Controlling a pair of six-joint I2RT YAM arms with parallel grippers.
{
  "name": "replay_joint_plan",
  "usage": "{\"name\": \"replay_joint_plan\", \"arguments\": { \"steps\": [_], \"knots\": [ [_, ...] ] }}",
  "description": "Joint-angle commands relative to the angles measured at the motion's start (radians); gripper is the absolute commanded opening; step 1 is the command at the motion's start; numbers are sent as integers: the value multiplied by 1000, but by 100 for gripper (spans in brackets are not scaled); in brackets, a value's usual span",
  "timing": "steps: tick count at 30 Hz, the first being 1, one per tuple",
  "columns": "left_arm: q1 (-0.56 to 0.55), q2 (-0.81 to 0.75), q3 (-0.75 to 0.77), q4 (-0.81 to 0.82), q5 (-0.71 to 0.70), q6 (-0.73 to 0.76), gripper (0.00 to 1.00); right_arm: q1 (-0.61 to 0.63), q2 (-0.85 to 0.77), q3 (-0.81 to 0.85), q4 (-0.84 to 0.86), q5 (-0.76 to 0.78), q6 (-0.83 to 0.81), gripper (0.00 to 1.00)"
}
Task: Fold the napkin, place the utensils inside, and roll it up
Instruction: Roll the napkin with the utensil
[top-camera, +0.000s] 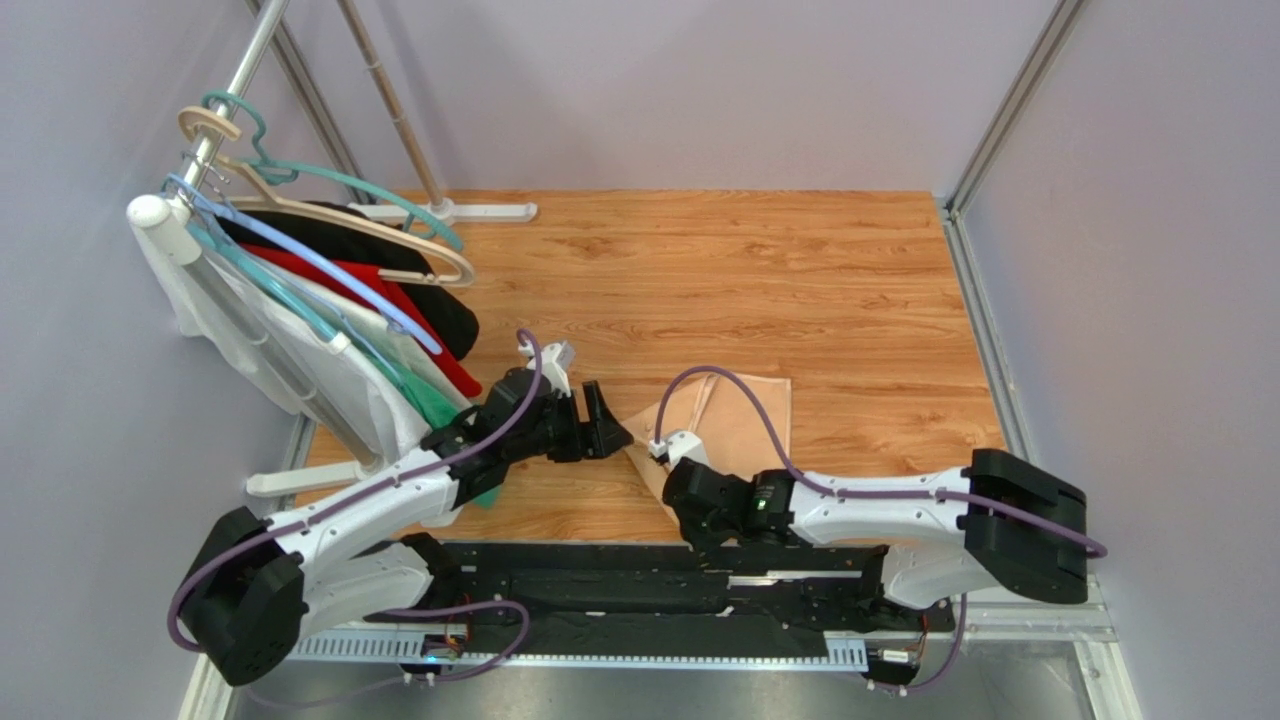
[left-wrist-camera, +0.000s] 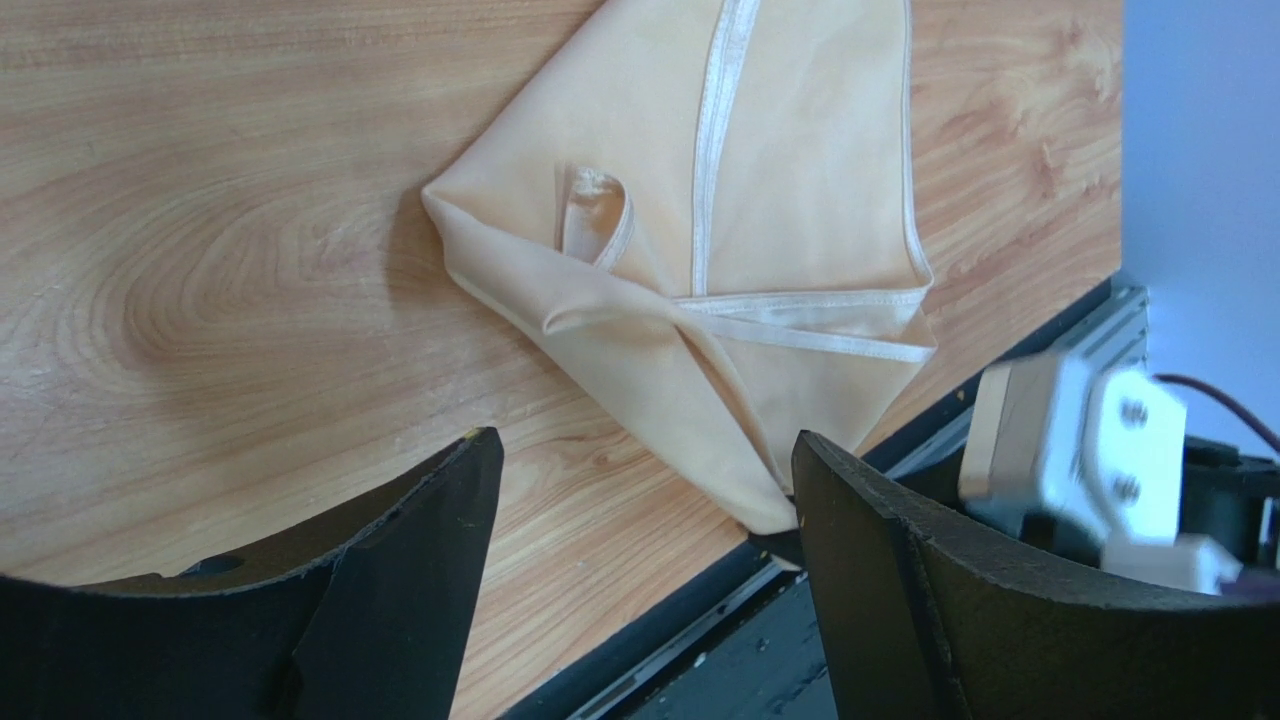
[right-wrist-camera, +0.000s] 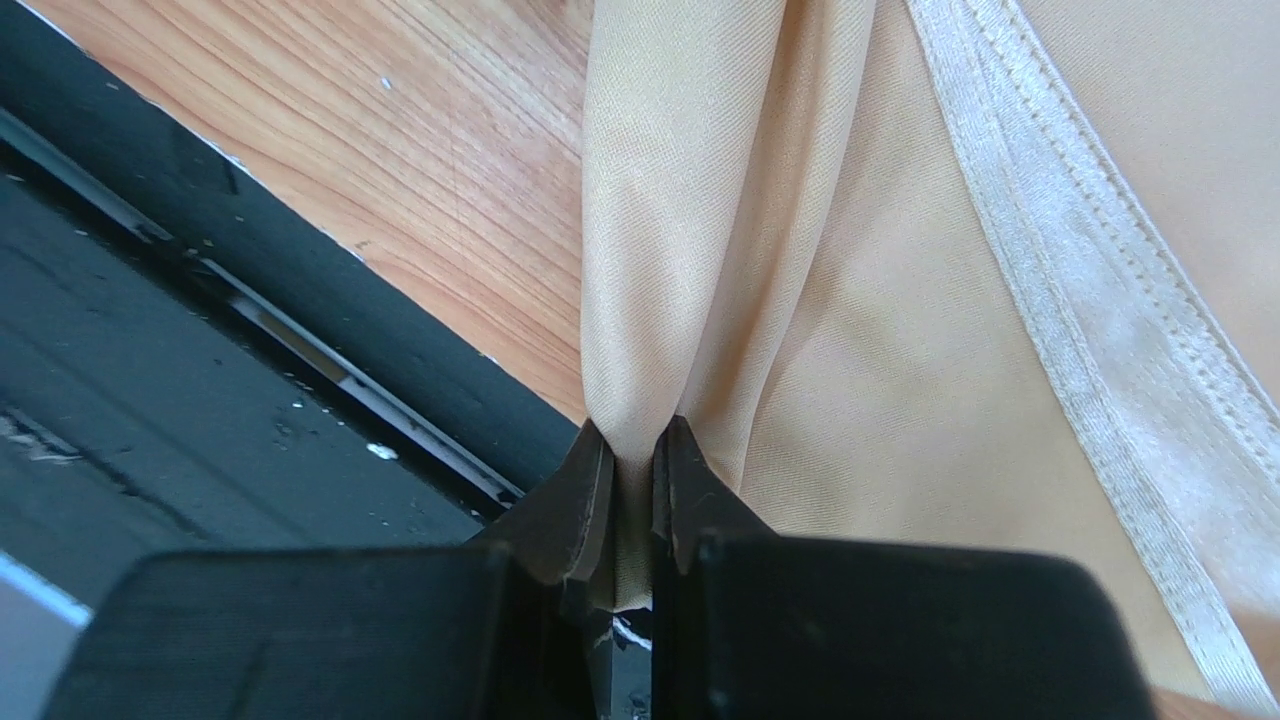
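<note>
The pale peach napkin (top-camera: 729, 413) lies crumpled and partly folded on the wooden table, near the front edge. Its satin hems (left-wrist-camera: 718, 120) cross over each other. My right gripper (right-wrist-camera: 634, 450) is shut on the napkin's near corner (right-wrist-camera: 684, 270), and the cloth bunches into pleats above the fingertips. It sits low at the table's front edge (top-camera: 669, 477). My left gripper (left-wrist-camera: 646, 443) is open, just left of the napkin (left-wrist-camera: 781, 195) and holding nothing; in the top view it (top-camera: 601, 422) hovers beside the cloth's left corner. The utensils are out of view.
A clothes rack (top-camera: 241, 90) with white, red and black garments (top-camera: 346, 300) on hangers stands at the left, close behind the left arm. A black rail (top-camera: 631, 578) runs along the near table edge. Grey walls enclose the table.
</note>
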Motion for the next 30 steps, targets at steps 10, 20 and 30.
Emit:
{"name": "replay_joint_plan", "arguments": {
  "steps": [10,20,30],
  "knots": [
    [2,81,-65,212,81,67,66,-134,-57,-117,219,-294,6,0],
    [11,308,1,389,97,42,63,-142,-45,-143,242,-309,26,0],
    [40,382,50,421,136,39,62,-165,-39,-166,247,-320,27,0]
  ]
}}
